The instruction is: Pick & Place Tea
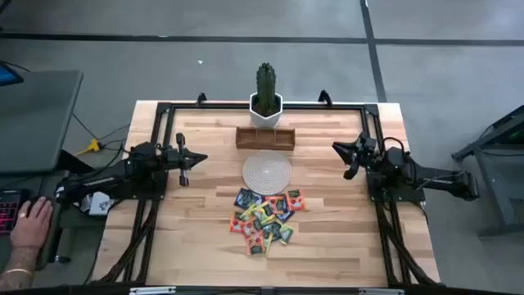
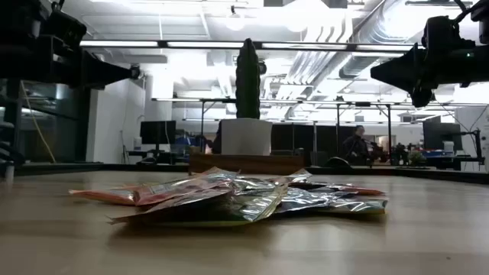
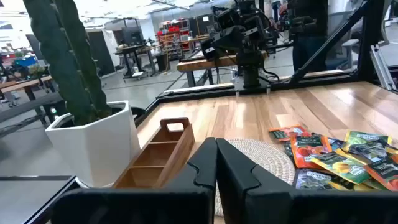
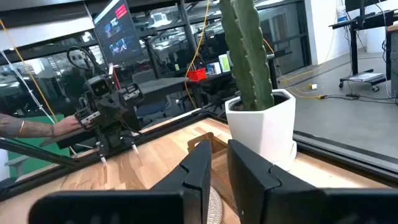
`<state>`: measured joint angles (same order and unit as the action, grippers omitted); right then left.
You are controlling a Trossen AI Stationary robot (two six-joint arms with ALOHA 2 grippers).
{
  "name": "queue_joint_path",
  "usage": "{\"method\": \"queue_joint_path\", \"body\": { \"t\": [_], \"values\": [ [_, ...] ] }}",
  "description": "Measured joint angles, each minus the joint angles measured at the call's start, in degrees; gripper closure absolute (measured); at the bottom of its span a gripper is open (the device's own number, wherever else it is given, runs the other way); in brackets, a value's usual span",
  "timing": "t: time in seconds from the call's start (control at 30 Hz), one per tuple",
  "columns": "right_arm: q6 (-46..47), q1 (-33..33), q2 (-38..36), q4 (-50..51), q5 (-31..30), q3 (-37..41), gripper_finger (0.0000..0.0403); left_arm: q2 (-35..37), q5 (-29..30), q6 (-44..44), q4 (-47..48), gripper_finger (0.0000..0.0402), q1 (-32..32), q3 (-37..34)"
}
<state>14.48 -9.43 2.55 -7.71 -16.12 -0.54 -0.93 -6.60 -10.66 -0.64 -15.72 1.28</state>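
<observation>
Many small flat tea sachets (image 1: 265, 218) lie in a loose, overlapping heap on the worktop (image 1: 196, 238), just beside the round woven mat (image 1: 266, 171) on the side away from the wooden tray (image 1: 264, 137) and the potted cactus (image 1: 265, 97). Both arms hang above the worktop, well apart from the heap, one to each side of the mat. The left tool (image 1: 183, 159) has its fingers pressed together with nothing between them; the right tool (image 1: 350, 160) shows a narrow gap between its fingers and likewise holds nothing. No sachet has yet been lifted. Each sachet is judged light, thin and pliable, with a glossy foil skin that may slip and crumple. Because they overlap, a grasp in the middle of the heap could drag neighbours along; a raised free edge or corner at the heap's rim looks the better hold.
</observation>
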Motion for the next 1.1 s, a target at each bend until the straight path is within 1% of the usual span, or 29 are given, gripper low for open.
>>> {"method": "queue_joint_path", "body": {
  "t": [1.1],
  "values": [
    [0.0, 0.0, 0.0, 0.0, 0.0, 0.0, 0.0354, 0.0, 0.0, 0.0, 0.0, 0.0401, 0.0, 0.0]
  ]
}}
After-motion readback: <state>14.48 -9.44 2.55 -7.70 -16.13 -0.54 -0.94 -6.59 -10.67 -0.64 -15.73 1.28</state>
